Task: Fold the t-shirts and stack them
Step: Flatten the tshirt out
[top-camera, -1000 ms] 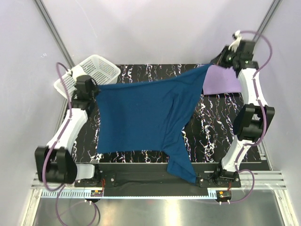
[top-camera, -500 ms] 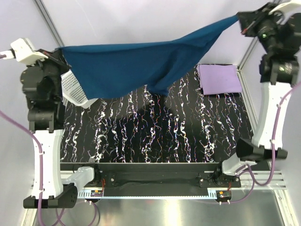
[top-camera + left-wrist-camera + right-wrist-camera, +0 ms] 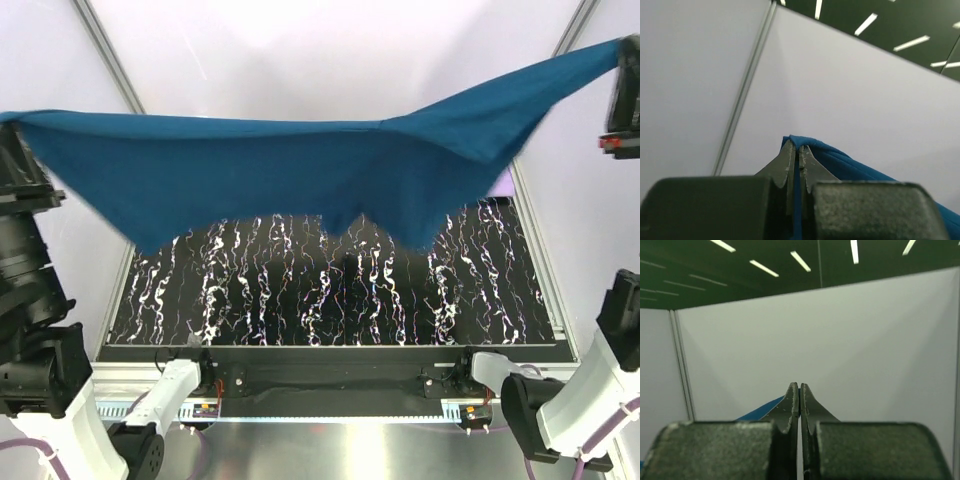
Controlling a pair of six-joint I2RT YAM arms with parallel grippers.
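Note:
The dark teal-blue t-shirt [image 3: 290, 165] hangs stretched in the air, high above the black marbled table [image 3: 300, 290]. My left gripper [image 3: 798, 147] is shut on one corner of it, and blue cloth [image 3: 840, 162] runs out between the fingers. My right gripper [image 3: 799, 386] is shut on the opposite corner at the top right, with blue cloth [image 3: 760, 412] showing behind its left finger. The shirt's lower edge sags in loose points over the table's far half. A pale sliver [image 3: 505, 183] at the right may be the lavender t-shirt, otherwise hidden behind the teal one.
The left arm [image 3: 25, 290] stands tall at the left edge and the right arm [image 3: 620, 340] at the right edge. White enclosure walls with metal posts [image 3: 105, 55] rise behind. The teal cloth covers the table's far corners.
Both arms rose and swung outward, lifting the teal shirt off the table and spreading it wide in the air. It now covers the basket and most of the lavender shirt.

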